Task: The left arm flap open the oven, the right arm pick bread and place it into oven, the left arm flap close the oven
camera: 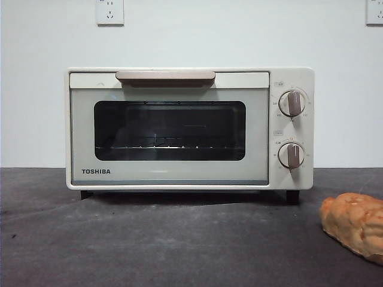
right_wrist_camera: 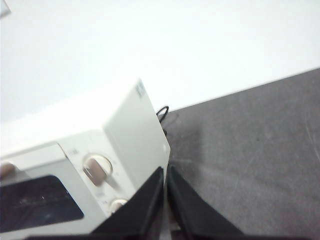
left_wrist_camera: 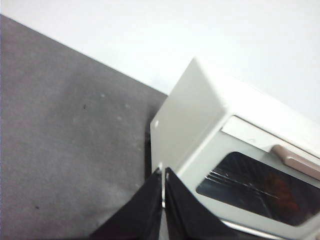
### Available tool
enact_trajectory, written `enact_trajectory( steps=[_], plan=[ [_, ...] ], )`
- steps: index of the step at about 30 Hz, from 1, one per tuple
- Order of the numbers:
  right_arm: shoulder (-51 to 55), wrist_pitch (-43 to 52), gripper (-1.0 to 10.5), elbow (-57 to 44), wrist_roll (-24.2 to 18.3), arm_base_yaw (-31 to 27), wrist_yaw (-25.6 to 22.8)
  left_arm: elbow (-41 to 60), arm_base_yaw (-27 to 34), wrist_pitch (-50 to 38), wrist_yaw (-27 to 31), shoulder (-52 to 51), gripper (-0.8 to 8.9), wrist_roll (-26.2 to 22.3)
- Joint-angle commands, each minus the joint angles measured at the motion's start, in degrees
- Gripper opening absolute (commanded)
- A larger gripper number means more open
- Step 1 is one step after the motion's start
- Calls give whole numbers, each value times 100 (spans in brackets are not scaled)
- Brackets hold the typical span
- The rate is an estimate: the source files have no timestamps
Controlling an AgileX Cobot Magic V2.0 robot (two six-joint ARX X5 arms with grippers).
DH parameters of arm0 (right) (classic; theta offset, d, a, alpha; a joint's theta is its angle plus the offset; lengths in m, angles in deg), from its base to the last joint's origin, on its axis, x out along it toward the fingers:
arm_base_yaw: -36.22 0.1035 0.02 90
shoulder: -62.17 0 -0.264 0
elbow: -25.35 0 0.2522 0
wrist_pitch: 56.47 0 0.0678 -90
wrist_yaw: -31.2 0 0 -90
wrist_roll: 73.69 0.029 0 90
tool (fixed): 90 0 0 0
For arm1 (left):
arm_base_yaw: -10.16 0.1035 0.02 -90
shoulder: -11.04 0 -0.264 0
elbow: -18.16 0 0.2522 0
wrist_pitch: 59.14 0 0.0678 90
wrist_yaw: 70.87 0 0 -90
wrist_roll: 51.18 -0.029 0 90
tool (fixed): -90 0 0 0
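The cream-white TOSHIBA oven (camera: 179, 128) stands in the middle of the dark table with its door closed, its beige handle (camera: 165, 76) at the top and its wire rack visible through the glass. The bread (camera: 356, 222), golden-orange and lumpy, lies on the table at the front right, partly cut off by the picture's edge. My left gripper (left_wrist_camera: 163, 174) is shut and hovers short of the oven, pointing toward its left side. My right gripper (right_wrist_camera: 165, 172) is also shut, held up short of the oven, pointing toward its right side near the knobs (right_wrist_camera: 96, 167). Neither arm shows in the front view.
A white wall with two power sockets (camera: 109, 11) stands behind the oven. Two beige knobs (camera: 291, 103) sit on the oven's right panel. A black cable (right_wrist_camera: 162, 112) runs behind the oven's right side. Dark grey tabletop (camera: 149, 245) stretches in front.
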Motion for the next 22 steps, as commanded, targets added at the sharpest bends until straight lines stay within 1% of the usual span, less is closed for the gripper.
enact_trajectory(
  steps=[1,3,6,13,16,19,22],
  plan=[
    [-254,-186,6,446,-118,0,7,-566,13,267,-105,323,17,-302],
    [-509,-415,6,772,-262,0,26,-946,13,544,-195,625,17,-553],
    [-953,-848,6,1292,-579,2,179,-1508,13,957,-374,1134,17,-968],
    [-2199,-2184,6,2559,-1467,2,876,-2712,9,2026,-1222,2450,17,-1937],
    [-2702,-2820,6,3040,-1805,13,1137,-3095,-2,2450,-1475,2916,17,-2284],
    [-3134,-3484,6,3453,-2063,31,1351,-3379,-74,2833,-1606,3265,17,-2535],
    [-3456,-4107,6,3744,-2253,127,1421,-3523,-173,3056,-1606,3445,17,-2677]
  ],
)
